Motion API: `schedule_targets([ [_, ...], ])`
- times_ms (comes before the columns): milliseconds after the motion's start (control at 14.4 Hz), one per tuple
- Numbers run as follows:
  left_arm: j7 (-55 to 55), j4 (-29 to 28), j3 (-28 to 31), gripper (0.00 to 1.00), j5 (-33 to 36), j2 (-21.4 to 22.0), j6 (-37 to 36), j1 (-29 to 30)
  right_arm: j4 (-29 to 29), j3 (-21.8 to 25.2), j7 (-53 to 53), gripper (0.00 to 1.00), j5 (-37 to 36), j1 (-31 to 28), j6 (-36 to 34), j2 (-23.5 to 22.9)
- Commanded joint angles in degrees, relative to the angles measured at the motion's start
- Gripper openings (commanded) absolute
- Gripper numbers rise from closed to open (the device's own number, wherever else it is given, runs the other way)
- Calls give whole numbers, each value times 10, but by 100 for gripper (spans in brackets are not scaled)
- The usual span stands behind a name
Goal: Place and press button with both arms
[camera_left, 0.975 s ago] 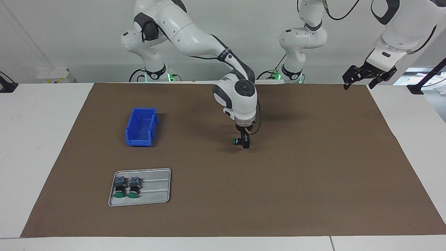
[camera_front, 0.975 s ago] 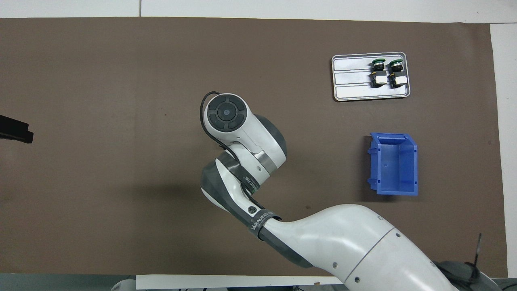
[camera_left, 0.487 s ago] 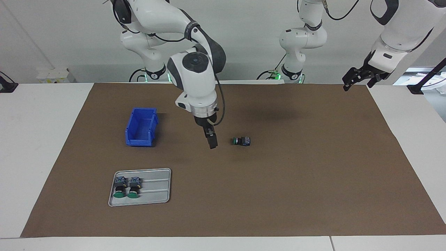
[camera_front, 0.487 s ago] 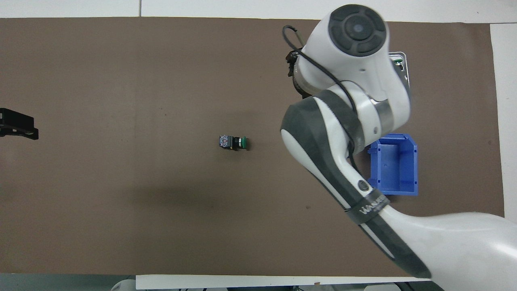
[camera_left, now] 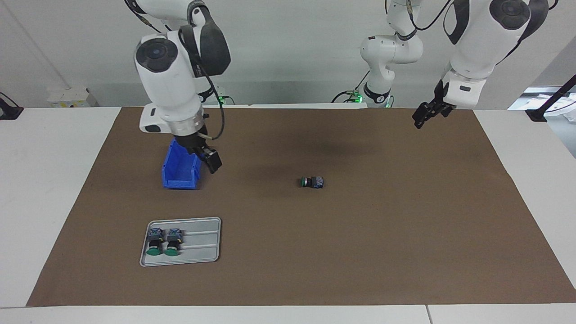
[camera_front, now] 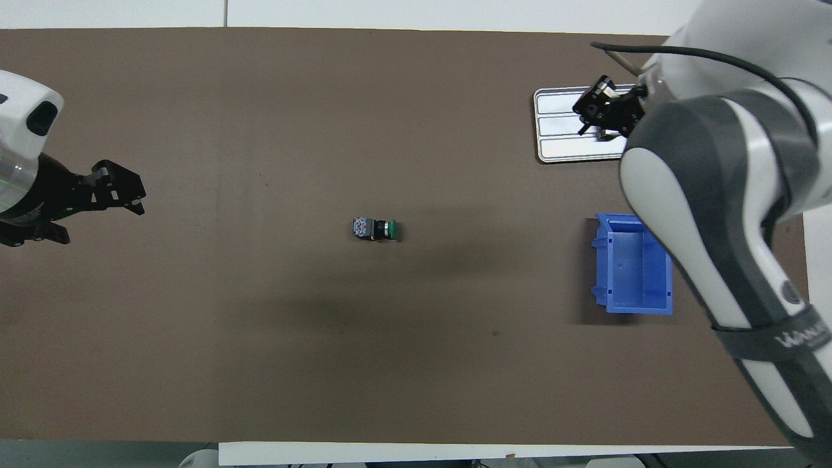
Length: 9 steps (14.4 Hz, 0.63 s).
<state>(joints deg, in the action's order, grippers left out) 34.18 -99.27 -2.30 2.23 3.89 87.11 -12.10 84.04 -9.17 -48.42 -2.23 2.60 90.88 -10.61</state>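
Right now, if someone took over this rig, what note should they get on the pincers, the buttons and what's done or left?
Right pincer: open, empty, raised over the grey tray.
Left pincer: open, empty, raised over the mat's edge at the left arm's end.
One button lies on its side mid-mat, nothing touching it.
Two buttons sit in the grey tray.
Done: one button placed.
Left: pressing it.

overhead — right arm [camera_front: 715,214] covers tray [camera_front: 552,123] buttons | left arm [camera_front: 19,162] cut by edge
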Motion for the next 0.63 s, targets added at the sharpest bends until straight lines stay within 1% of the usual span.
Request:
schedule_targets([
  [0,53,-11,5,100,-12,-3,19,-18,17,-6,131,98,8,-42,-43,56],
  [139,153,-8,6,100,-13,-33,45,-53,14,4,225,98,5,-51,-79,80],
  [279,211,-7,5,100,-16,-50,58,-67,17,47,312,98,-2,-31,-102,94],
  [348,259,-8,6,100,-17,-61,72,-92,33,80,352,98,-2,-17,-98,102],
  [418,325,-4,6,100,-23,-78,87,-107,73,96,392,98,-1,-17,-85,125],
  [557,425,-7,5,100,-42,-93,123,-120,97,111,436,98,-1,-18,-79,140],
])
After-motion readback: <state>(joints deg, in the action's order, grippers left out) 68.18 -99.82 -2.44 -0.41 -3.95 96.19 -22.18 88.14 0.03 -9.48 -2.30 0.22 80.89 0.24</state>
